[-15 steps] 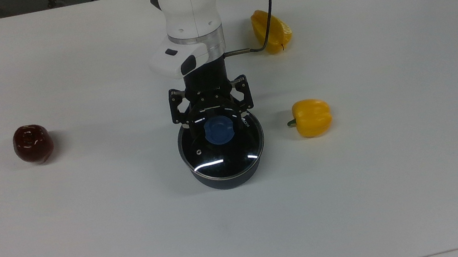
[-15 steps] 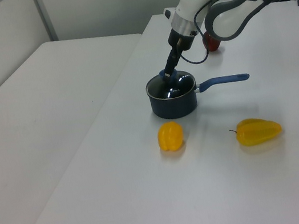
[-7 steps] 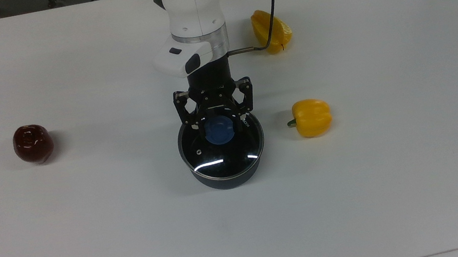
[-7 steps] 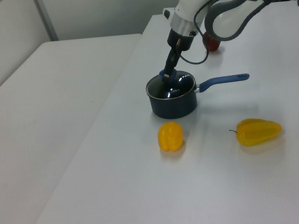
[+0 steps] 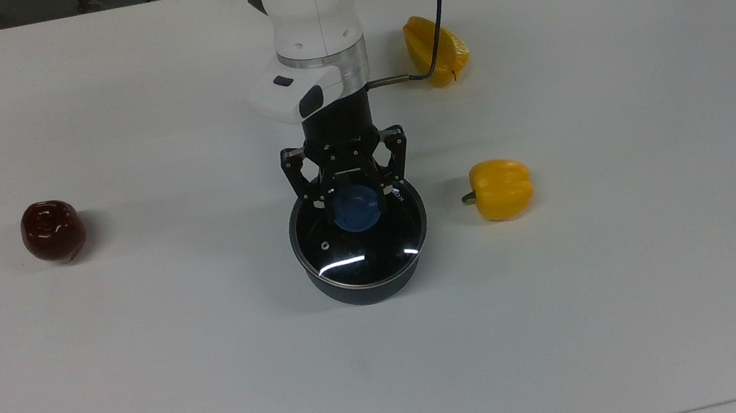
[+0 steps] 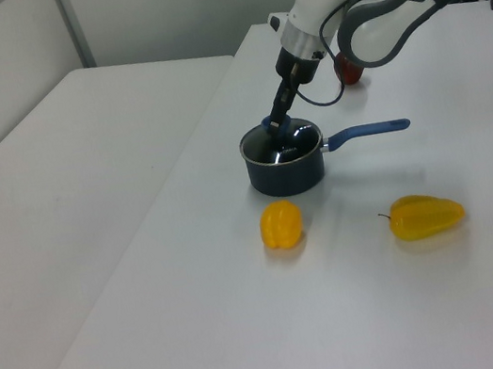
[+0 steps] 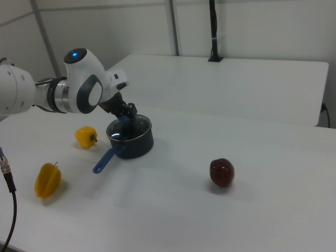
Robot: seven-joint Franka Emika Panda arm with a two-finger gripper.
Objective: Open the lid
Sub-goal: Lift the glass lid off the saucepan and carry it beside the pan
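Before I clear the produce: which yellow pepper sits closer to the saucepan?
The rounder yellow pepper, just off the saucepan on the top view's right. The longer yellow pepper lies farther back, beside the arm's cable.

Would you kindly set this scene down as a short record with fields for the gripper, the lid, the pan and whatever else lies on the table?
gripper: fingers either side of the blue knob, closed on it
lid: on the saucepan, not visibly lifted
saucepan handle: blue, points to the left view's right
other items: two yellow peppers, one dark red apple
table: white
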